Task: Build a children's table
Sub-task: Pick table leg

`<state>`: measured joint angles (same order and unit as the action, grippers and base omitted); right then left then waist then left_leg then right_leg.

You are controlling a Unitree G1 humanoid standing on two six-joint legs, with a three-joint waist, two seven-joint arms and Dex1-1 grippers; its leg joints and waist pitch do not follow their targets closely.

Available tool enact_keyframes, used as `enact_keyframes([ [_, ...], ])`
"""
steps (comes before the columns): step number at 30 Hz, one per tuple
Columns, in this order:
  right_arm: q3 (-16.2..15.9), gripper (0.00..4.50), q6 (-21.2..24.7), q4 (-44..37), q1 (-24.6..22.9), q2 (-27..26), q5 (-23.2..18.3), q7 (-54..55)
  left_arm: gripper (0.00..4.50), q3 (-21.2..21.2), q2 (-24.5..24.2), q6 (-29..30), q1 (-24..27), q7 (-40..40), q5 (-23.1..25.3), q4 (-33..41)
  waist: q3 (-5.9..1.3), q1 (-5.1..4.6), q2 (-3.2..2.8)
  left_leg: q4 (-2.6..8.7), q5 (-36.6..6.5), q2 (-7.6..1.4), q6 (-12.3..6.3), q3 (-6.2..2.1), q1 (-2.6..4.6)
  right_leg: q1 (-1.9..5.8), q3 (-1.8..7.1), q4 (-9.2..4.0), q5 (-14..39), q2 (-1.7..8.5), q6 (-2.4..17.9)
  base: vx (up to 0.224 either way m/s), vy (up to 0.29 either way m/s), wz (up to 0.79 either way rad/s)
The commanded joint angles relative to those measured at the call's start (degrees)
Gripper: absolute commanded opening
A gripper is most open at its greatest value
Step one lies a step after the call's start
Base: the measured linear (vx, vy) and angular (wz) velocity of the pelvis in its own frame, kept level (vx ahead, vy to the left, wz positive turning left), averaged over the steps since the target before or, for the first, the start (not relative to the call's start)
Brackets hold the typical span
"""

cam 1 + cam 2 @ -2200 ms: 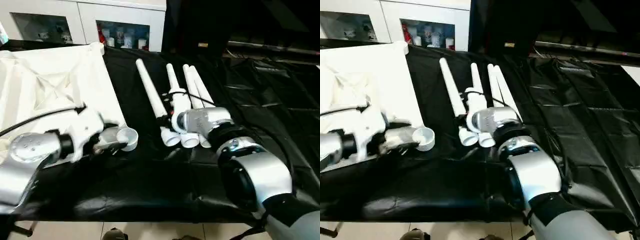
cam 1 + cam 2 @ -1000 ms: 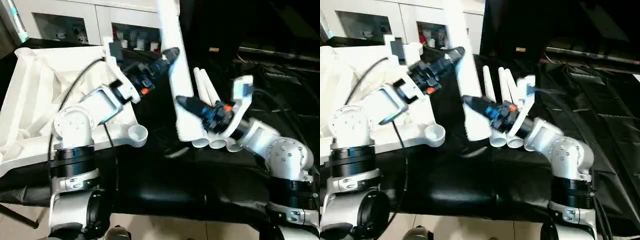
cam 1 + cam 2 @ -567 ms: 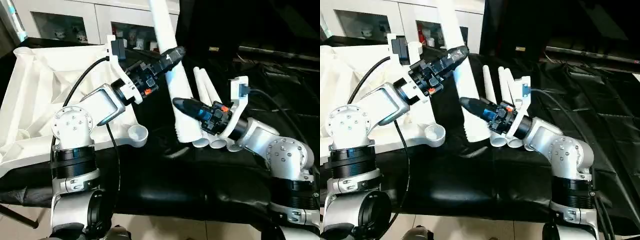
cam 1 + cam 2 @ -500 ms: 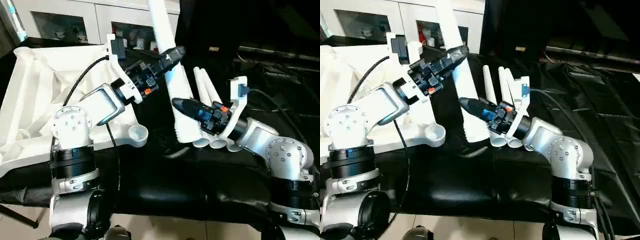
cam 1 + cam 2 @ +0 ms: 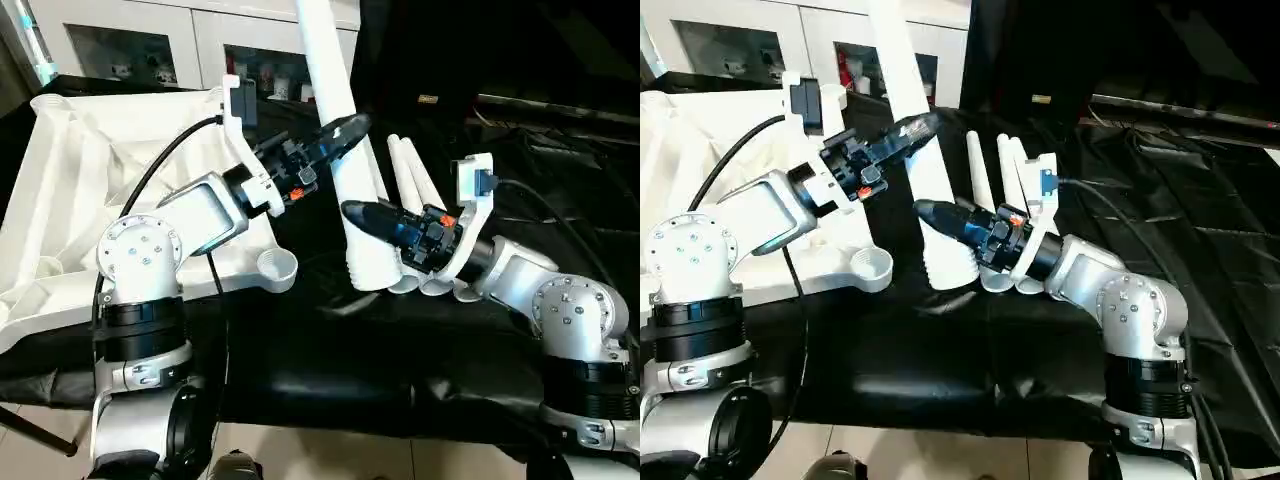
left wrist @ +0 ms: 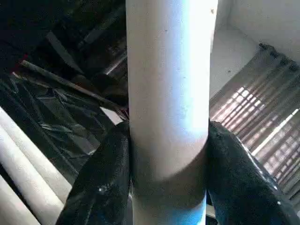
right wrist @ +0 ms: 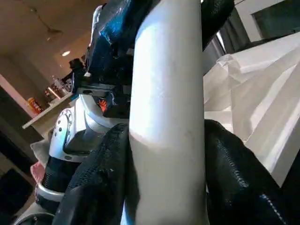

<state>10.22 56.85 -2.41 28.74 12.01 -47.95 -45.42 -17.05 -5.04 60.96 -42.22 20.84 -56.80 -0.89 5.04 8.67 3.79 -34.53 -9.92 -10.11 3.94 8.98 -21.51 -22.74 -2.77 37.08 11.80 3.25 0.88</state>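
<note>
Bright overhead light glares off the white leg [image 5: 345, 150]; the wrist views look soft, perhaps defocused.

White cabinet [image 5: 180, 40] with glass doors standing along far wall, small items sitting on shelves behind glass, too small to tell apart; black sheeting [image 5: 520, 330] covering work surface, lying creased and wrinkled, catching glare on right side; dark shelf or rail [image 5: 1180, 105] running beyond sheeting at far right; pale floor [image 5: 330, 455] showing below near edge of sheeting; slatted blinds [image 6: 255, 117] hanging at window, light coming through
</note>
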Motion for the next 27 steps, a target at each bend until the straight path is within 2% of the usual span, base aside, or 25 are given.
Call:
enact_keyframes([
  [1,-0.6,1.91,0.1,-1.1,-0.8,0.8,-0.2,0.7,1.97,2.2,0.9,0.8,-0.1,1.6,-2.0,2.7,-5.14,0.17,-1.01,3.82,-6.7,-2.39,2.97,-0.57,0.67,3.51,2.63,-4.69,5.6,4.68,9.0,0.0,0.0,0.0],
  [5,-0.7,1.91,0.0,-1.1,-0.8,0.8,-0.2,0.7,1.9,2.2,0.9,0.8,-0.1,1.6,-2.0,2.7,-5.18,0.19,-1.01,3.81,-6.5,-2.36,2.89,-0.58,0.6,3.49,2.62,-4.67,5.5,4.67,8.8,0.0,0.0,0.0],
  [7,-1.1,2.61,-0.6,-1.0,-0.8,1.0,0.3,0.8,1.9,2.2,0.9,0.7,-0.1,1.6,-2.2,2.9,-5.16,0.14,-0.94,3.84,-6.7,-2.37,2.96,-0.58,0.6,3.46,2.6,-4.73,5.8,4.65,8.7,0.0,0.0,0.0],
  [9,-1.5,2.62,-1.0,-0.9,-0.7,1.1,1.0,0.9,1.9,2.2,0.9,0.6,-0.2,1.5,-2.2,3.0,-5.16,0.16,-0.99,3.84,-6.7,-2.38,3.06,-0.59,0.63,3.42,2.6,-4.72,6.0,4.68,8.6,0.0,0.0,0.0],
  [12,-2.7,3.0,-2.2,-0.9,-0.4,1.5,2.9,1.8,1.89,3.9,0.3,-0.9,-0.2,0.8,0.5,4.0,-5.13,0.11,-0.96,3.91,-6.4,-2.49,3.05,-0.65,0.51,3.44,2.62,-4.68,5.4,4.63,8.5,0.0,0.0,0.0],
  [14,-3.0,3.08,-3.0,-1.0,-0.3,1.6,3.8,2.3,1.89,4.4,0.1,-1.5,-0.3,0.6,1.4,4.3,-5.17,0.14,-0.98,3.82,-6.0,-2.36,2.97,-0.55,0.59,3.46,2.65,-4.63,5.1,4.64,8.4,0.0,0.0,0.0],
  [15,-4.0,3.08,-4.2,-1.2,0.2,1.7,6.0,4.0,1.89,7.4,-1.3,-3.5,-0.3,0.3,5.5,5.2,-5.17,0.14,-0.93,3.78,-5.9,-2.33,3.06,-0.53,0.53,3.46,2.66,-4.69,5.2,4.64,8.3,0.0,0.0,0.0],
  [16,-4.2,3.08,-4.4,-1.3,0.3,1.7,6.4,4.3,1.89,7.9,-1.5,-3.8,-0.3,0.2,6.2,5.3,-5.13,0.29,-1.04,3.97,-6.1,-2.47,3.13,-0.74,0.59,3.34,2.59,-4.86,6.0,4.61,7.5,0.0,0.0,0.0],
  [17,-5.1,3.08,-5.2,-1.5,0.8,1.8,8.5,6.1,1.89,10.4,-2.8,-5.5,-0.3,-0.1,9.6,6.1,-5.14,0.11,-1.0,4.05,-6.2,-2.52,3.37,-0.69,0.69,3.33,2.62,-4.78,6.4,4.59,6.8,0.0,0.0,0.0],
  [18,-5.1,3.08,-5.2,-1.5,0.8,1.8,8.5,6.1,1.89,10.4,-2.8,-5.5,-0.3,-0.1,9.6,6.1,-5.15,0.01,-0.99,4.0,-6.2,-2.46,3.62,-0.65,0.66,3.33,2.69,-4.73,6.4,4.58,6.4,0.0,0.0,0.0],
  [19,-7.2,3.08,-6.5,-1.8,1.8,2.1,12.3,9.4,1.88,14.7,-5.1,-7.3,-1.1,-2.1,15.7,7.0,-5.12,0.02,-1.17,4.16,-6.5,-2.61,3.97,-0.79,0.75,3.19,2.68,-4.83,7.3,4.56,5.6,0.0,0.0,0.0],
  [21,-9.1,3.08,-7.2,-2.1,2.5,2.2,14.8,11.8,1.88,17.3,-6.5,-8.2,-1.9,-4.0,19.1,7.3,-5.08,-0.17,-1.09,4.04,-6.7,-2.39,4.38,-0.67,0.71,3.18,2.73,-4.74,7.4,4.49,5.1,0.0,0.0,0.0],
  [24,-10.4,3.08,-7.4,-2.2,3.2,1.9,16.4,13.6,1.88,18.9,-7.2,-8.7,-2.4,-4.9,20.9,7.8,-5.07,-0.36,-1.16,4.06,-7.3,-2.32,4.91,-0.7,0.71,3.19,2.66,-4.69,7.7,4.42,5.5,0.0,0.0,0.0],
  [27,-12.0,3.08,-7.8,-1.6,4.0,1.4,18.2,15.1,1.88,19.7,-6.9,-8.7,-3.1,-6.3,22.3,8.3,-5.17,-0.49,-1.19,3.94,-6.8,-2.35,4.99,-0.71,0.62,3.21,2.63,-4.38,5.1,4.39,6.7,0.0,0.0,0.0],
])
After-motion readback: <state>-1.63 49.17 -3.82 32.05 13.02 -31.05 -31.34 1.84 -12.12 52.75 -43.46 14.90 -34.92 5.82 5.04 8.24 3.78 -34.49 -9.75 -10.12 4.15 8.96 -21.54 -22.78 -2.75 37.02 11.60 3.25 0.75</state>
